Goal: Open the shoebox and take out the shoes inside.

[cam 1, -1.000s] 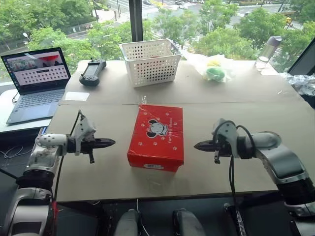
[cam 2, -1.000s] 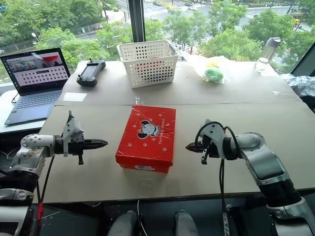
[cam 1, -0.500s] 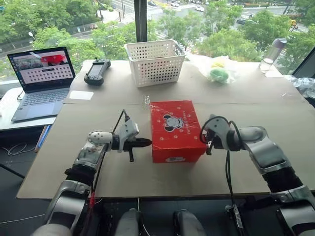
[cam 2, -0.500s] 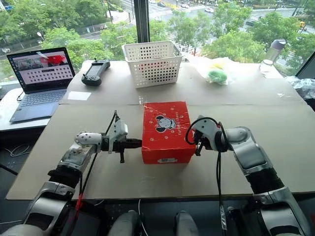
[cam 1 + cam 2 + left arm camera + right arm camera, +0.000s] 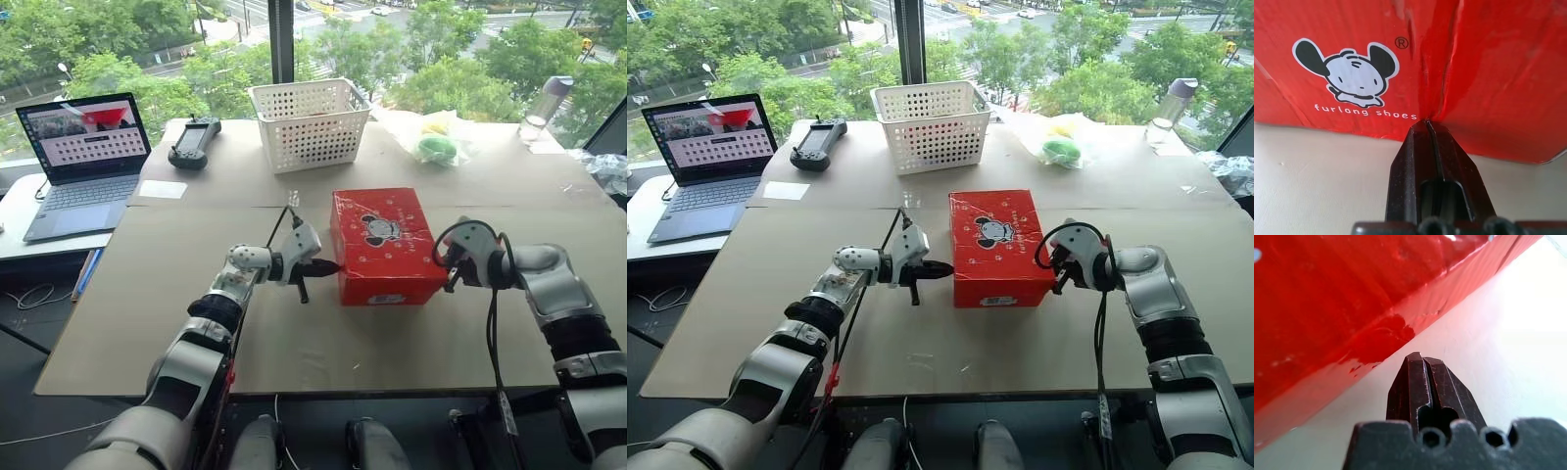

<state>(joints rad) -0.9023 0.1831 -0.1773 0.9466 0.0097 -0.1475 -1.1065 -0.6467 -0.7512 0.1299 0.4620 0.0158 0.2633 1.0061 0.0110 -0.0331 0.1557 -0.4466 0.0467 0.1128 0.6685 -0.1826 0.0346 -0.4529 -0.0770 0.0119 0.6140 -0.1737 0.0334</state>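
Here, the left gripper and right gripper, tapered black fingers pressed together and empty, flank the glossy red cardboard shoebox, lid closed, mid-table; behind stands a perforated white basket.

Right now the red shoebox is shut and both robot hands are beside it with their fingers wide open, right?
Not quite. The red shoebox is shut, and the left gripper and right gripper are beside it, but their fingers are pressed shut, not wide open. Both wrist views show it.
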